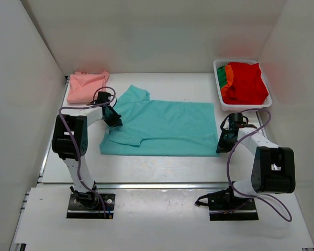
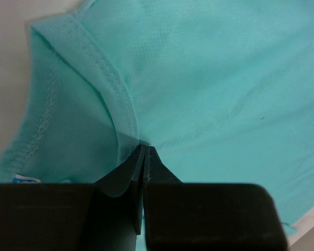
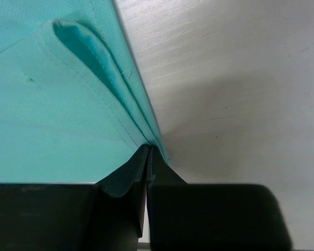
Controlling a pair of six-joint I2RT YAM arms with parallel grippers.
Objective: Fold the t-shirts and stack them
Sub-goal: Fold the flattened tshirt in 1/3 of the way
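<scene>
Top view: The teal shirt (image 1: 162,128) lies partly folded at the centre of the table (image 1: 162,167), between the two arms. The left gripper (image 1: 115,119) sits at its left edge, by the collar. The right gripper (image 1: 223,146) sits at its right edge. A pink shirt (image 1: 86,86) lies folded in the far left corner. The basket (image 1: 242,107) at far right holds a red shirt (image 1: 247,83), a green shirt (image 1: 221,77) and orange cloth (image 1: 228,72).

Left wrist view: The left gripper (image 2: 145,150) is clamped narrow on the teal shirt (image 2: 225,78), just below the stitched collar seam.

Right wrist view: The right gripper (image 3: 148,150) is clamped narrow on the layered edge of the teal shirt (image 3: 42,115); bare table (image 3: 240,78) lies to the right
</scene>
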